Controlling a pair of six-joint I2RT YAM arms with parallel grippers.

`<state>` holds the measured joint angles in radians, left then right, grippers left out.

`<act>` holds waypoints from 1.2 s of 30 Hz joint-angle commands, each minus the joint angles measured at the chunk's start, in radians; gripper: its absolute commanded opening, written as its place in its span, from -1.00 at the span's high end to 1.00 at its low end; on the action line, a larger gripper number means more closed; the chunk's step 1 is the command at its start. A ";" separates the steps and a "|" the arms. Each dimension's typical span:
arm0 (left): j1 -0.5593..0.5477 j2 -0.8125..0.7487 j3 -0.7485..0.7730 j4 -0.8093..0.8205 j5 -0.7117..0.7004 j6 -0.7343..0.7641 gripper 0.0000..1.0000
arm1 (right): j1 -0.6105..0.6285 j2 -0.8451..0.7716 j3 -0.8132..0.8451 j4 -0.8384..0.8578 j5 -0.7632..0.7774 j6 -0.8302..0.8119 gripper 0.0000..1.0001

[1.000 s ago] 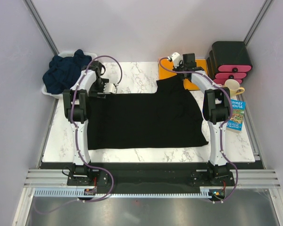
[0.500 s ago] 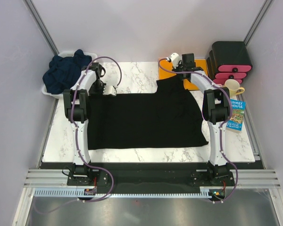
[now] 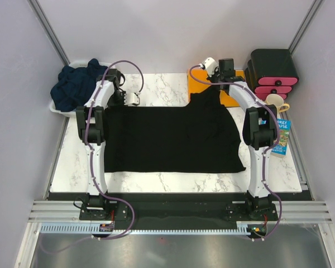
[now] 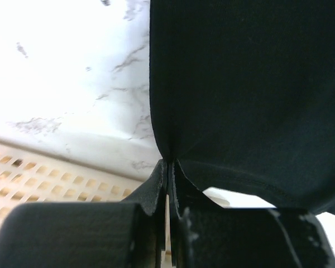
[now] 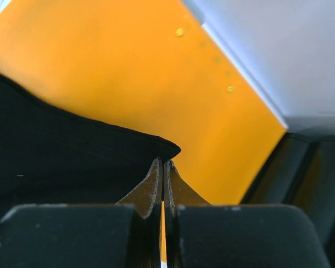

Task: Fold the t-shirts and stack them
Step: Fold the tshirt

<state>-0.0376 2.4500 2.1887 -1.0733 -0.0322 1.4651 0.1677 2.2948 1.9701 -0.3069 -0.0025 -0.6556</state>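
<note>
A black t-shirt (image 3: 167, 137) lies spread across the marble table (image 3: 156, 86). My left gripper (image 3: 123, 99) is shut on its far left corner; in the left wrist view the cloth (image 4: 245, 95) hangs pinched at my left gripper (image 4: 170, 167). My right gripper (image 3: 219, 84) is shut on the far right corner, and the right wrist view has that black corner (image 5: 72, 151) caught at the tips of my right gripper (image 5: 163, 165). More dark navy t-shirts (image 3: 78, 84) are heaped in a white basket (image 3: 57, 110) at the far left.
An orange sheet (image 3: 196, 84) lies under the shirt's far right corner, filling the right wrist view (image 5: 156, 72). A black and pink drawer unit (image 3: 271, 72), a cream mug (image 3: 276, 103) and a book (image 3: 280, 137) stand along the right edge.
My left gripper went from open to shut on the shirt's far left corner and drew it back. The right gripper lifted its corner slightly farther back.
</note>
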 commanded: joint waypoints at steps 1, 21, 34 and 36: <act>-0.004 -0.120 -0.004 0.026 0.006 -0.046 0.96 | -0.014 -0.152 -0.026 0.014 0.006 -0.025 1.00; -0.013 -0.519 -0.480 0.023 -0.047 0.030 0.96 | 0.062 -0.572 -0.343 -0.646 -0.326 -0.382 1.00; -0.019 -0.637 -0.790 0.026 -0.058 0.054 0.96 | 0.164 -0.801 -0.574 -0.796 -0.246 -0.544 1.00; -0.018 -0.635 -0.810 0.030 -0.069 0.057 0.96 | 0.167 -0.834 -0.617 -0.814 -0.209 -0.594 1.00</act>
<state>-0.0570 1.8645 1.4128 -1.0443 -0.0746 1.4841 0.3302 1.5318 1.4052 -1.0454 -0.2558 -1.1488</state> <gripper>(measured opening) 0.027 0.009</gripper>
